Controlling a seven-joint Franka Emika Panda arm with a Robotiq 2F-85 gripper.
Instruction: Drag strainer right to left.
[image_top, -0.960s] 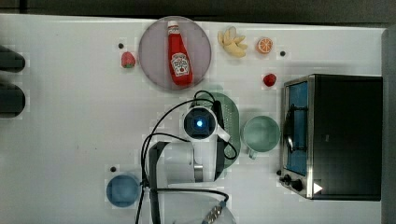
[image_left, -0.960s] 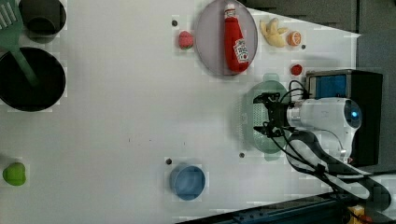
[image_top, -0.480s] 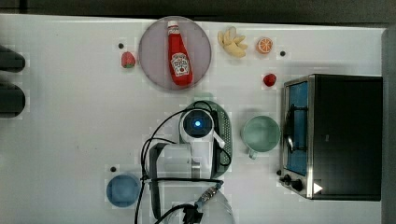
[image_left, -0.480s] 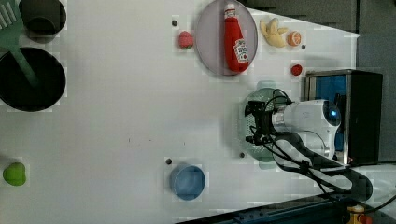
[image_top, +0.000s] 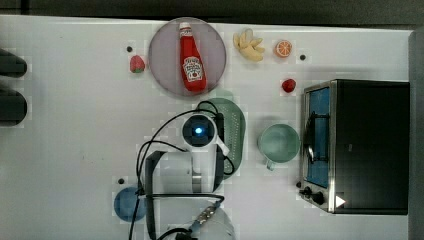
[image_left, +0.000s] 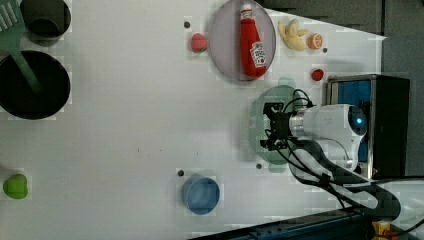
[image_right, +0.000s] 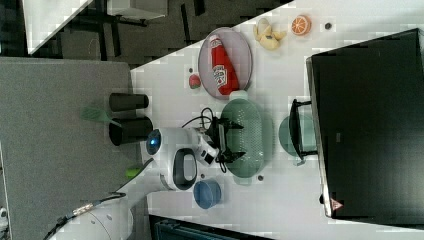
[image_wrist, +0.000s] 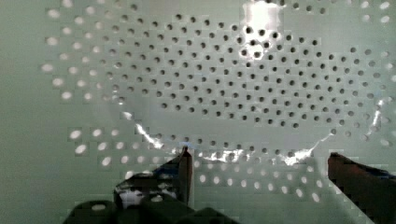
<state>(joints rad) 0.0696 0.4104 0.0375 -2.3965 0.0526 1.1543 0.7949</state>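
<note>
The pale mint-green oval strainer (image_top: 237, 131) lies on the white table (image_top: 75, 150), between the ketchup plate and the mug, partly under my arm. My gripper (image_left: 270, 133) reaches down into its perforated basin (image_wrist: 224, 84). In the wrist view the gripper (image_wrist: 261, 163) is open, its two dark fingertips (image_wrist: 184, 164) spread wide over the dotted bottom with nothing pinched between them. In the right view the gripper (image_right: 229, 141) sits on the strainer (image_right: 252, 135) at the rim side nearest the arm.
A round mint mug (image_top: 278, 142) stands just to the top view's right of the strainer, then a black toaster oven (image_top: 360, 145). A plate with a ketchup bottle (image_top: 189, 57) lies behind. A blue dish (image_top: 129, 204) is near the arm's base. Black pots (image_left: 32, 85) stand at the left view's left.
The arm and the strainer have slid a little toward the top view's left, widening the gap to the mug. The mug has stayed put.
</note>
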